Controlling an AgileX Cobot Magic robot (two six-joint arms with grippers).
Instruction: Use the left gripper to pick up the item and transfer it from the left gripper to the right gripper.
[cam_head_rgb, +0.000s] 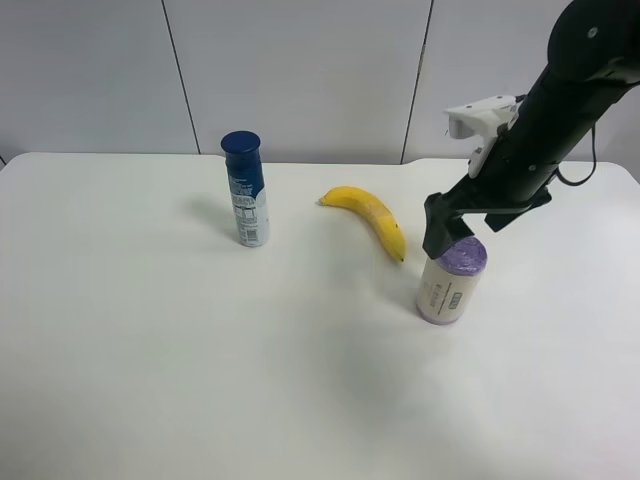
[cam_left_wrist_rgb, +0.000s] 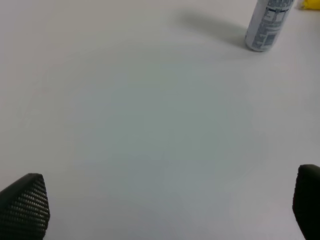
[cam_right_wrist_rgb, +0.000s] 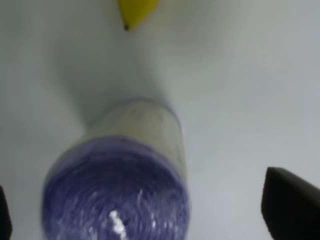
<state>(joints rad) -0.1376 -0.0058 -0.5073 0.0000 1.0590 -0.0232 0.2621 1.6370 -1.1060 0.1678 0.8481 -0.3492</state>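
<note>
The item (cam_head_rgb: 451, 285), a short fat roll with purple ends and a cream label, stands upright on the white table (cam_head_rgb: 150, 350), right of centre. The right gripper (cam_head_rgb: 446, 226), black with a white bracket, hangs just over the item's top on the arm at the exterior high view's right. In the right wrist view the item (cam_right_wrist_rgb: 135, 130) fills the space between the right gripper's (cam_right_wrist_rgb: 145, 210) spread fingers (cam_right_wrist_rgb: 290, 205), which do not touch it. The left gripper (cam_left_wrist_rgb: 165, 202) is open and empty over bare table. It is out of the exterior high view.
A tall blue-capped bottle (cam_head_rgb: 245, 190) stands left of centre and also shows in the left wrist view (cam_left_wrist_rgb: 267, 25). A yellow banana (cam_head_rgb: 370, 215) lies between the bottle and the item; its tip shows in the right wrist view (cam_right_wrist_rgb: 135, 10).
</note>
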